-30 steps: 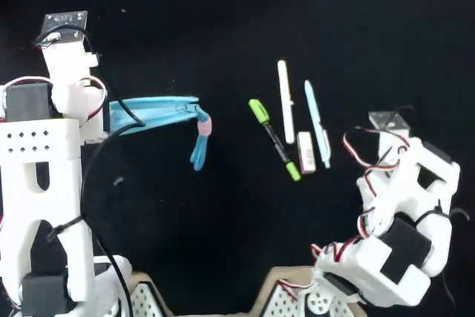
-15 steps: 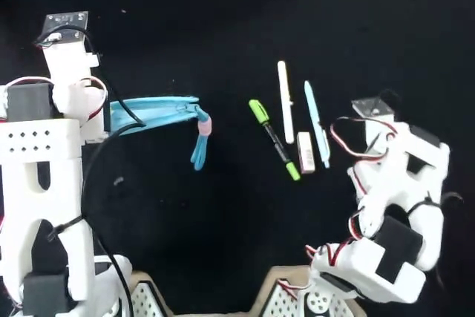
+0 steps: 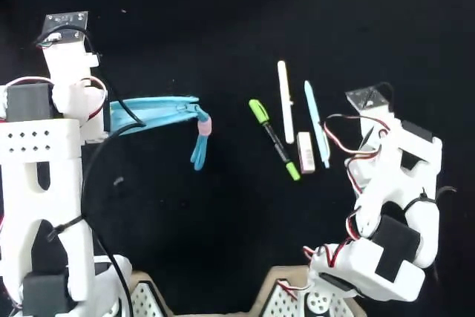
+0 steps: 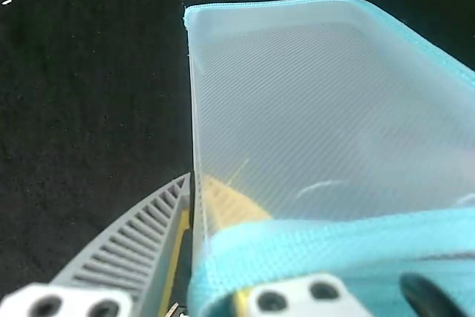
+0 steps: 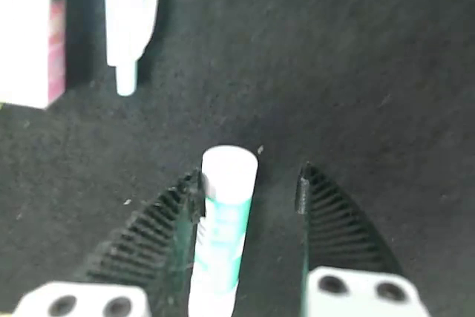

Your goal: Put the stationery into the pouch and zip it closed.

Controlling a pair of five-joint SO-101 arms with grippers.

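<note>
A light blue mesh pouch (image 3: 152,115) is held up above the black table, and my left gripper (image 3: 104,118) is shut on its left end. Up close the pouch (image 4: 319,109) is clamped by the left gripper (image 4: 223,257), one yellow finger showing through the mesh. A green highlighter (image 3: 274,139), a white pen (image 3: 285,102), a light blue pen (image 3: 317,124) and a white eraser (image 3: 305,151) lie together right of centre. My right gripper (image 5: 249,177) is open just right of them, with a white and teal stick (image 5: 223,220) between its fingers, resting against one.
The pouch's blue zip strap with a pink band (image 3: 200,139) trails toward the table's middle. The eraser (image 5: 30,27) and the light blue pen's tip (image 5: 126,12) lie just beyond the right gripper. Open black table lies between the pouch and the pens.
The right arm has moved left and farther back, bringing its gripper closer to the light blue pen. The left arm and pouch have stayed put.
</note>
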